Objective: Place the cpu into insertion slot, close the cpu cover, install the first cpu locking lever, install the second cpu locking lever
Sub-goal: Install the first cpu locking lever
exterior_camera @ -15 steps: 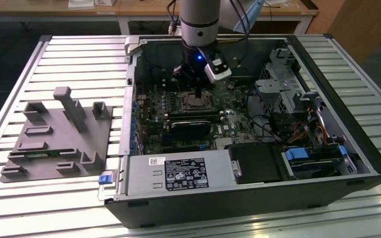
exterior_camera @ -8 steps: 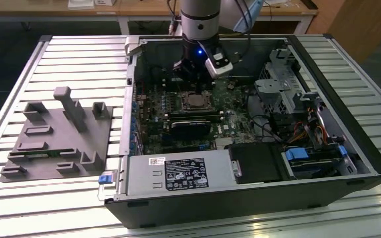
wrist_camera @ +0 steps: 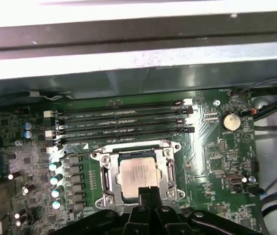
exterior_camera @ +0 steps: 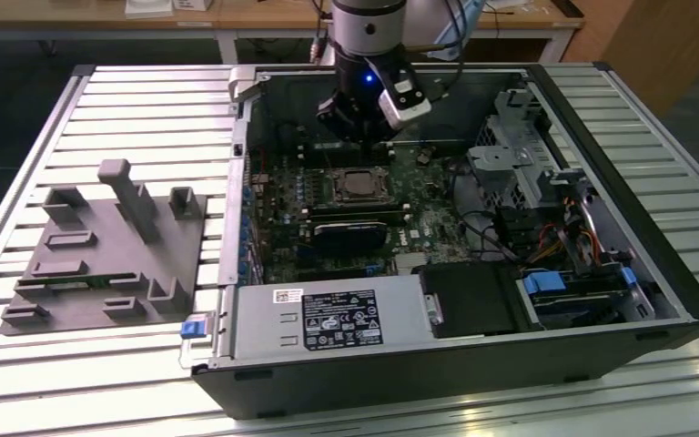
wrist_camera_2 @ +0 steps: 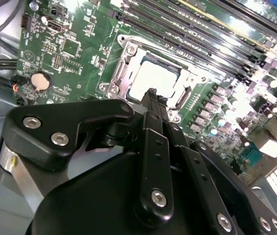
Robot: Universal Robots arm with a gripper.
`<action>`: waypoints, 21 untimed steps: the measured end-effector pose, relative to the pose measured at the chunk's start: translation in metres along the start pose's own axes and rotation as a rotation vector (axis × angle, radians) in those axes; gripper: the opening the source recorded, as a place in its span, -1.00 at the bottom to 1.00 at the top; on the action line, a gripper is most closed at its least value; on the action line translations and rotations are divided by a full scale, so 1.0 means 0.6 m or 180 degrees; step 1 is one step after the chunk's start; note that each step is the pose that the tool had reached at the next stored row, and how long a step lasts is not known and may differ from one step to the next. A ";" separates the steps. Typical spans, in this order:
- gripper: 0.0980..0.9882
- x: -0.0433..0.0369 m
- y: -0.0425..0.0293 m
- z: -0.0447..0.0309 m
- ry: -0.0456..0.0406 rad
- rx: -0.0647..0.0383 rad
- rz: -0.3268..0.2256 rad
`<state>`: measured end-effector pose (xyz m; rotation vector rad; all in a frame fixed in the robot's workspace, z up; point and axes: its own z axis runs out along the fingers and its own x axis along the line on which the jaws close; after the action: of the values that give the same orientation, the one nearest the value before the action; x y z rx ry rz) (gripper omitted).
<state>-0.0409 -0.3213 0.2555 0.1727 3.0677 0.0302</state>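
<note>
Over open black metal computer case point(exterior_camera: 471, 364) on slatted silvery metal table point(exterior_camera: 83, 364): black two-finger gripper point(wrist_camera_2: 152, 96) on silver-and-black arm, lowered inside the case, above the upper part of the green motherboard point(wrist_camera: 212, 161). Clenched: fingertips pressed together, nothing pinched between. Same in the first wrist view, tips side by side with only a hairline seam.

Small flat square cpu with pale silvery-beige metal top point(wrist_camera: 137, 172): already seated in the insertion slot, the square silvery-rimmed socket point(wrist_camera_2: 110, 87), flat and level. Thin square silvery metal cpu cover with open centre window point(wrist_camera: 108, 175): down over the cpu, framing its edges, chip top visible through the window.

Gripper tips above the socket, partly overlapping the cpu in both wrist views. Touching or hovering: cannot tell.

Thin silvery locking lever rod point(wrist_camera: 128, 147) along the socket side facing a row of long black memory slots point(wrist_camera: 119, 122). Latched or not: cannot tell.

Round silver coin battery point(wrist_camera: 230, 121) on the board, well apart from the socket. Grey metal power supply box point(exterior_camera: 325, 319) at the near end of the case. Grey moulded fixture block with upright posts point(exterior_camera: 106, 246) on the table at the exterior view's left, outside the case.
</note>
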 end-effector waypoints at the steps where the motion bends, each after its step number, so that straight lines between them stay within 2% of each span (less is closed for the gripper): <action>1: -0.98 0.000 0.000 -0.001 0.0000 0.0000 0.0000; 11: -0.98 0.000 0.000 -0.001 0.0000 0.0000 0.0000; 21: -0.98 0.019 -0.002 -0.003 0.0000 0.0000 0.0000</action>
<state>-0.0526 -0.3213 0.2562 0.1727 3.0676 0.0302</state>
